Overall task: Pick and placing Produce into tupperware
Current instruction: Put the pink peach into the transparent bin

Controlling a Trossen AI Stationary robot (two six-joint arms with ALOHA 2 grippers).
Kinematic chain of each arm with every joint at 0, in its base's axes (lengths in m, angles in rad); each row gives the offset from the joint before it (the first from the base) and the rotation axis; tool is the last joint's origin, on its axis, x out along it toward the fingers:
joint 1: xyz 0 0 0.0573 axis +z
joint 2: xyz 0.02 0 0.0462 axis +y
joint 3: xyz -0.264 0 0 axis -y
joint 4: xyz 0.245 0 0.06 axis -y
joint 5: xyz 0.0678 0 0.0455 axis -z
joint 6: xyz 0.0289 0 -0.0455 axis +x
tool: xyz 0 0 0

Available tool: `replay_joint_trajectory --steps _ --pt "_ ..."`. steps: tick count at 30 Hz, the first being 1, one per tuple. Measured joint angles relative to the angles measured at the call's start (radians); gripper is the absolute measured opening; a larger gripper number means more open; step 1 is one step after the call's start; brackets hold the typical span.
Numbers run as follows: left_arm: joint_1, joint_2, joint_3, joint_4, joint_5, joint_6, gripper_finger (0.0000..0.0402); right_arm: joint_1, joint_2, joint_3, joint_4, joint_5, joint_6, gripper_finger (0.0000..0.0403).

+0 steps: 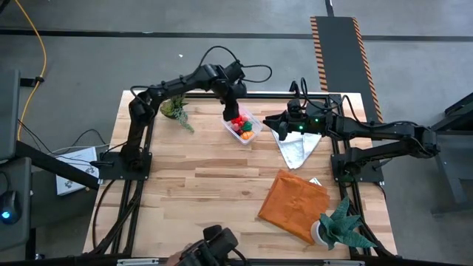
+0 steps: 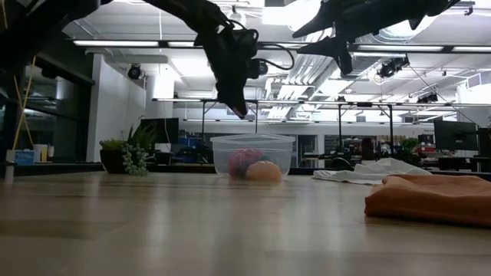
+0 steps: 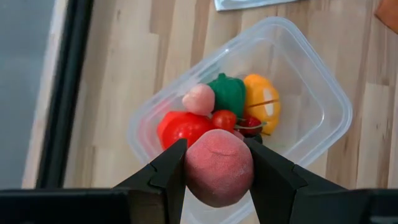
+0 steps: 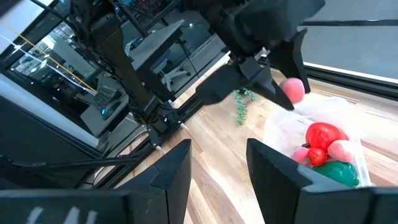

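Note:
The clear tupperware (image 3: 323,106) stands on the wooden table at the far middle (image 1: 251,118). Inside it lie several pieces of produce: a red one (image 3: 180,127), a small pink one (image 3: 199,99), a green one (image 3: 227,93) and an orange one (image 3: 262,102). Just above the tupperware's end, my left gripper (image 3: 216,149) is shut on a round pink-red fruit (image 3: 219,168), which also shows in the right wrist view (image 4: 292,91). My right gripper (image 4: 217,162) hovers open to the right of the tupperware (image 1: 275,125), with nothing between its fingers. My left gripper pinches the round pink-red fruit by its two opposite sides (image 3: 194,167) between its two fingers. The fingers (image 3: 168,168) come steeply from above, slanting down. The fruit is lifted clear, above the produce in the tupperware.
A white cloth (image 1: 295,148) lies right of the tupperware, under my right arm. An orange cloth (image 1: 292,203) lies nearer the front right. One potted plant (image 1: 176,109) stands at the far left, another (image 1: 341,225) at the near right. Bare wood fills the table's middle and near left.

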Motion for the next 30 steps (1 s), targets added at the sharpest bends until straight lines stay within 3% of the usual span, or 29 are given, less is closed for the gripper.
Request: replay_joint_trajectory --steps 30 --pt "-0.053 0.122 -0.001 0.001 -0.017 -0.030 0.0136 0.000 0.000 0.000 -0.008 -0.008 -0.045 0.0144"
